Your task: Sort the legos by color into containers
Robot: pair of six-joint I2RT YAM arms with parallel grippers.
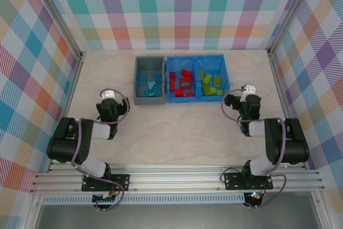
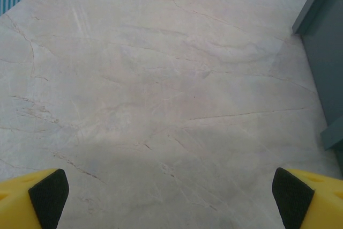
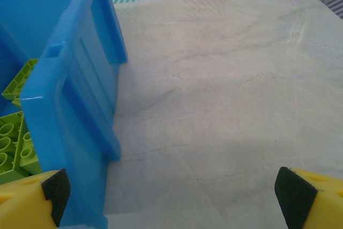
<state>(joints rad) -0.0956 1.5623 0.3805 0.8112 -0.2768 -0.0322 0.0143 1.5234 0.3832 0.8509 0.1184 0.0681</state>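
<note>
The grey bin (image 1: 136, 79) at the back centre holds the light blue legos (image 1: 149, 83). Touching its right side, the blue bin (image 1: 198, 59) has red legos (image 1: 182, 84) in its left compartment and lime green legos (image 1: 211, 83) in its right one. My left gripper (image 1: 109, 96) rests low, left of the grey bin, open over bare table (image 2: 171, 202). To the right of the blue bin my right gripper (image 1: 247, 90) is open too (image 3: 171, 202), with nothing between its fingers. The blue bin's wall (image 3: 80, 89) and green legos (image 3: 13, 132) show in the right wrist view.
The grey bin's corner (image 2: 324, 41) stands at the right edge of the left wrist view. Metal frame rails (image 1: 72, 73) line both sides of the marble table (image 1: 177, 132), and a rail runs along the near edge.
</note>
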